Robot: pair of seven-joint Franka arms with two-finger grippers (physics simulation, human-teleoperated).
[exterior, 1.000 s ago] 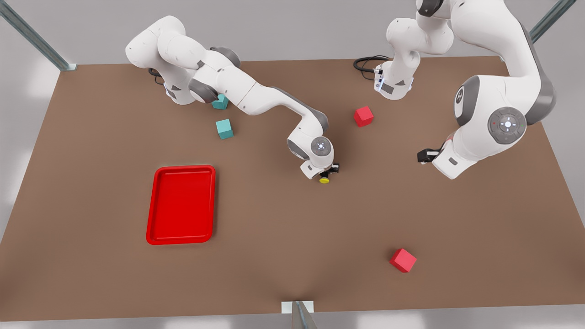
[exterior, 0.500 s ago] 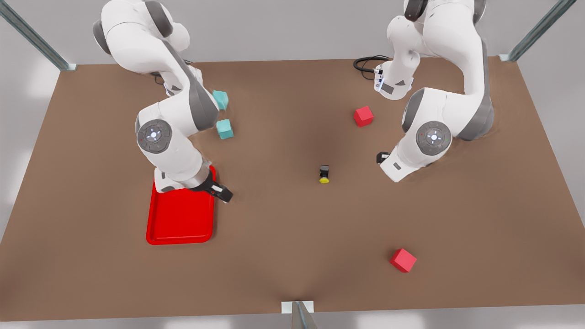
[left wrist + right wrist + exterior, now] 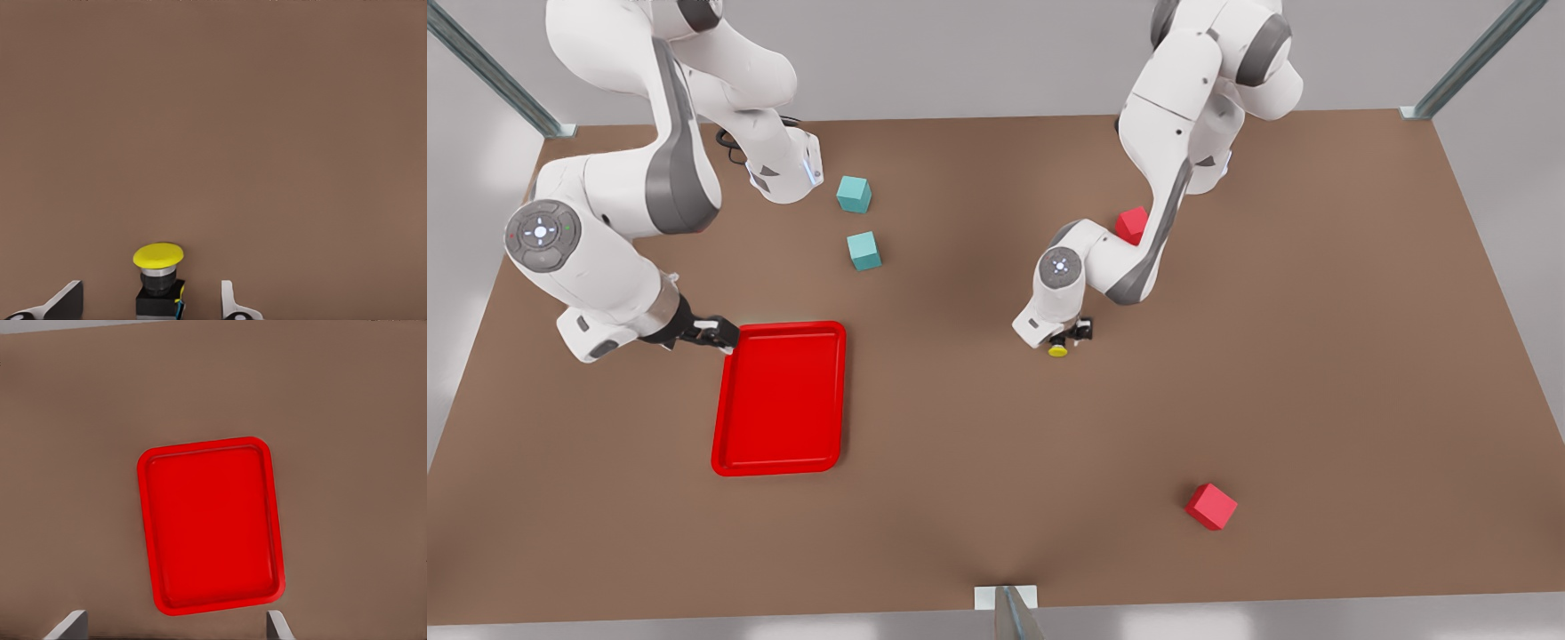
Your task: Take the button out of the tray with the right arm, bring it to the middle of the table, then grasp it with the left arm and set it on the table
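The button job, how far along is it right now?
So far: the tray holds nothing, and the button sits mid-table. The right gripper waits open beside the tray's corner.

In hand: the left gripper is down at the button, open fingers either side of it, not visibly touching.

Left: pressing down on the button.

Left gripper [image 3: 1069, 336] over button [image 3: 1058, 350] (tray [image 3: 780, 396] apart).
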